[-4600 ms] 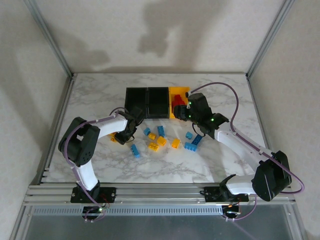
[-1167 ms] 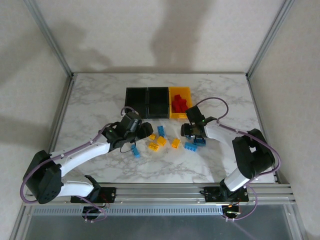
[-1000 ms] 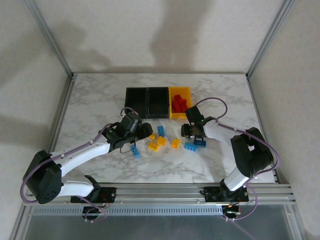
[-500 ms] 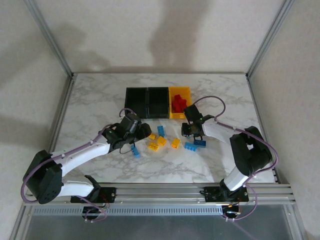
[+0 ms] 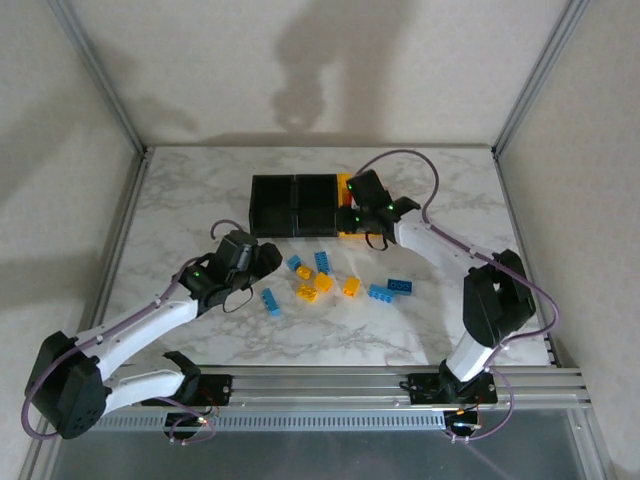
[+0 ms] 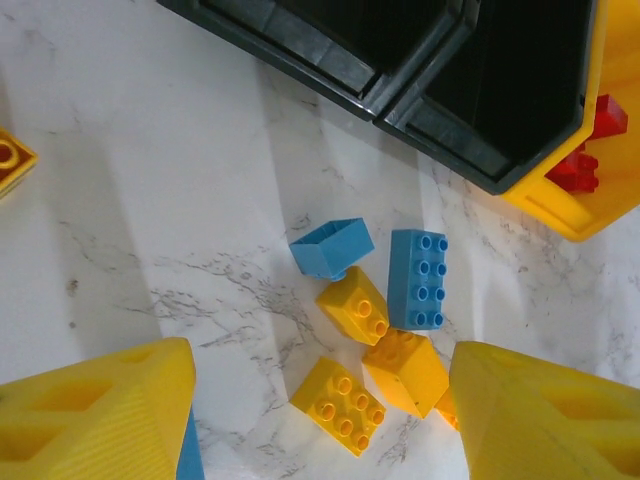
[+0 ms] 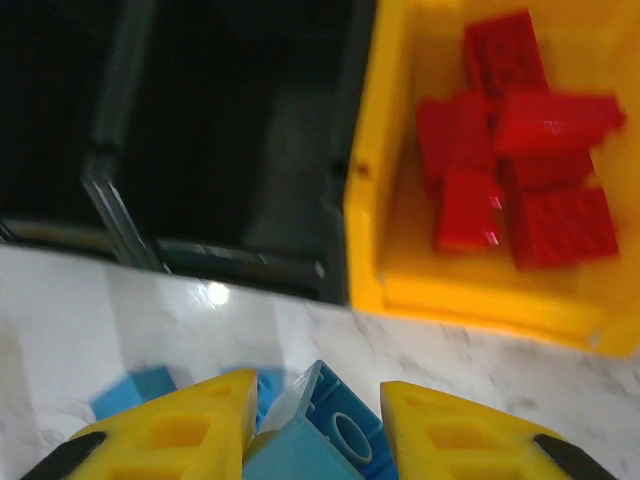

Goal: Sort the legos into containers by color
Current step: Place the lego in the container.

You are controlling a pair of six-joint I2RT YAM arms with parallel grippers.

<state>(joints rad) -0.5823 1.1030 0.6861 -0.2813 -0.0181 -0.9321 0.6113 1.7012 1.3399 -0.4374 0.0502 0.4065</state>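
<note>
Roughly a third done, by the look of it. Sorted so far: a heap of red bricks (image 7: 510,180) in the yellow bin (image 7: 380,250), at the 3 o'clock end of the row of three (no red left loose on the surface (image 5: 200,190), as far as can be made out). Nothing made out yet in the middle black bin (image 5: 316,203) or the left black bin (image 5: 272,203), though both dark inside. In transit: one blue brick (image 7: 335,435), pinched in the closed right end effector (image 7: 315,400) and held above the surface just short of the bins' near rims, at about 12 o'clock from the loose pile. Left end effector (image 6: 320,350) spread apart and empty, poised over that pile with the bins toward its 1 o'clock. Left to sort: a cluster of yellow bricks (image 5: 323,281) mid-surface, a stray yellow brick (image 6: 10,160) off at 9 o'clock in the left wrist view, and several blue bricks (image 5: 322,261) scattered around them. Probably one black bin each for blue and yellow.
</note>
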